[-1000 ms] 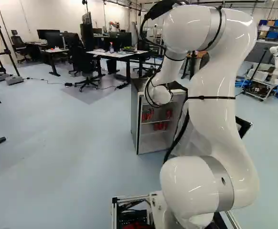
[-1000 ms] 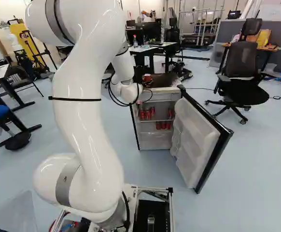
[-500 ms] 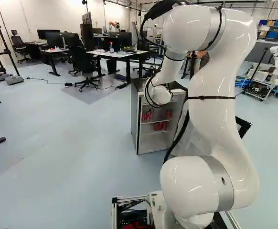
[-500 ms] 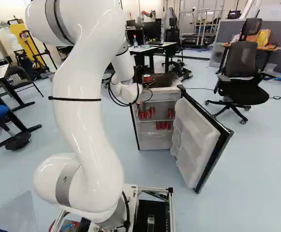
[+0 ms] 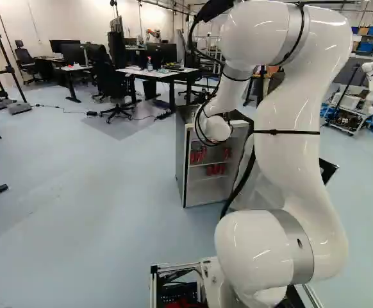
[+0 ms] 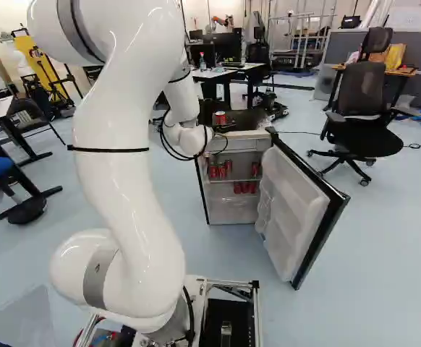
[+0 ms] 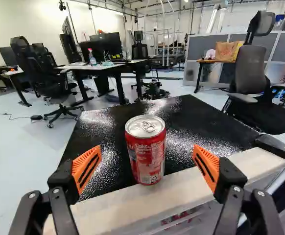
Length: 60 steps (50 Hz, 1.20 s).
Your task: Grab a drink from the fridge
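In the wrist view a red drink can (image 7: 146,149) stands upright on the fridge's black top (image 7: 196,122), at its pale front edge. My gripper (image 7: 147,164) is open, one orange pad on each side of the can with a gap to both. The right base view also shows the can (image 6: 220,118) on top, beside my wrist. The fridge (image 5: 181,170) stands ahead, its door (image 6: 294,210) swung open. More red cans (image 6: 244,187) are on the shelves inside. In both base views my wrist hides the gripper.
The open door juts toward the base at the fridge's right. An office chair (image 6: 362,119) stands beyond it. Behind the fridge are desks (image 5: 157,74) with monitors and chairs. Another robot (image 5: 372,83) is at the far right of the left base view.
My arm's upper part and elbow have drawn back slightly, while the wrist has barely shifted. The can stays on the fridge top. The base has not moved.
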Available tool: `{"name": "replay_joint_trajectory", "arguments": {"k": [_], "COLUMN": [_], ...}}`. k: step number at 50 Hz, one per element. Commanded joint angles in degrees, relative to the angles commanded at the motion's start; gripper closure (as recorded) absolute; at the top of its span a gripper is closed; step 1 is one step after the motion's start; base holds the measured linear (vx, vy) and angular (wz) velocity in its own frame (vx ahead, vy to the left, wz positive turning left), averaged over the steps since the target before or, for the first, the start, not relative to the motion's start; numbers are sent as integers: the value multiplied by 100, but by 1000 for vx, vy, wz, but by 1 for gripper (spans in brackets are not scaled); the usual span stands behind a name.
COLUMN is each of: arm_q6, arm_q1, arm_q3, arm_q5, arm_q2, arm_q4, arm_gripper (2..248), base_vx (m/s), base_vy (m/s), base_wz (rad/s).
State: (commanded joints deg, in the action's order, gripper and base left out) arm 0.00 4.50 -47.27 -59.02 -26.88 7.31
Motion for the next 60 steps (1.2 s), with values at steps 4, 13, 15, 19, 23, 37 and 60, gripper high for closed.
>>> {"name": "replay_joint_trajectory", "arguments": {"k": [4,13,15,19,23,37,60], "arm_q6": [0,0,0,0,0,0,0], "arm_q1": [6,50,65,100,143,346,757], "arm_q3": [129,413,475,590,693,947,1081], "arm_q5": [0,0,0,0,0,0,0], "arm_q2": [99,333,397,527,656,1034,1437], "arm_q4": [0,0,0,0,0,0,0], "arm_gripper": [3,3,3,3,3,3,3], "base_vx": [0,0,0,0,0,0,0], "base_vy": [0,0,0,0,0,0,0], "base_wz": [0,0,0,0,0,0,0]}}
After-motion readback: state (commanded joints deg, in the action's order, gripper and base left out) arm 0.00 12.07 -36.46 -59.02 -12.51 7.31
